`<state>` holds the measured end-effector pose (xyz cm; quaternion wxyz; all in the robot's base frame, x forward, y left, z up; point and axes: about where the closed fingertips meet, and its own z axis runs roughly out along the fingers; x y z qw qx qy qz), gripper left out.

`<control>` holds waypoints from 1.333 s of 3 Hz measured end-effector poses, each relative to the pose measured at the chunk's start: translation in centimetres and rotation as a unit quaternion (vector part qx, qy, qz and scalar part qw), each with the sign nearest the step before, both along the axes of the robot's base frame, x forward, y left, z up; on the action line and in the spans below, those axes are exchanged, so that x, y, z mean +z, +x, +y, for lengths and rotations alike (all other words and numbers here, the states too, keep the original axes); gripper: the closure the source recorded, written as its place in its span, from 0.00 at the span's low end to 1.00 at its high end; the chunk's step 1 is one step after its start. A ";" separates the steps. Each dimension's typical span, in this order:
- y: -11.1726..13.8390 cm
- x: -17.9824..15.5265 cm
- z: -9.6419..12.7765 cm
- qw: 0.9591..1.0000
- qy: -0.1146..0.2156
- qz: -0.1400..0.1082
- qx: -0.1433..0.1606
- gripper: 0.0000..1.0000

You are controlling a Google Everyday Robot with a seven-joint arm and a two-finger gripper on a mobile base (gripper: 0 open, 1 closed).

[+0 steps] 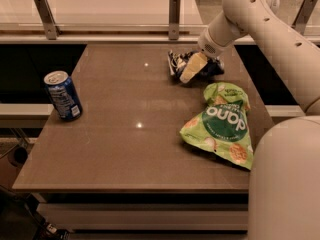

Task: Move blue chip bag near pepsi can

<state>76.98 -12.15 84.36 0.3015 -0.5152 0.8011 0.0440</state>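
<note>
The blue chip bag (176, 62) is a small crumpled dark navy bag with white patches, lying at the far right of the brown table (130, 149). My gripper (193, 67) has come down on the bag from the upper right, and its cream-coloured tip covers the bag's middle. Parts of the bag show on both sides of the gripper. The pepsi can (62, 95) stands upright near the table's left edge, far from the bag and the gripper.
A large bright green chip bag (222, 124) lies flat on the right side of the table, just in front of the gripper. A glass rail with metal posts (173, 10) runs behind the table. My white arm (270, 29) fills the right side.
</note>
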 end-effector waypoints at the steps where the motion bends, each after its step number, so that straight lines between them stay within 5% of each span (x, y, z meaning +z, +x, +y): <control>1: 0.1 -0.3 0.2 1.000 0.000 0.002 0.001 0.18; 4: 0.2 -1.3 0.8 1.000 0.000 0.009 0.006 0.88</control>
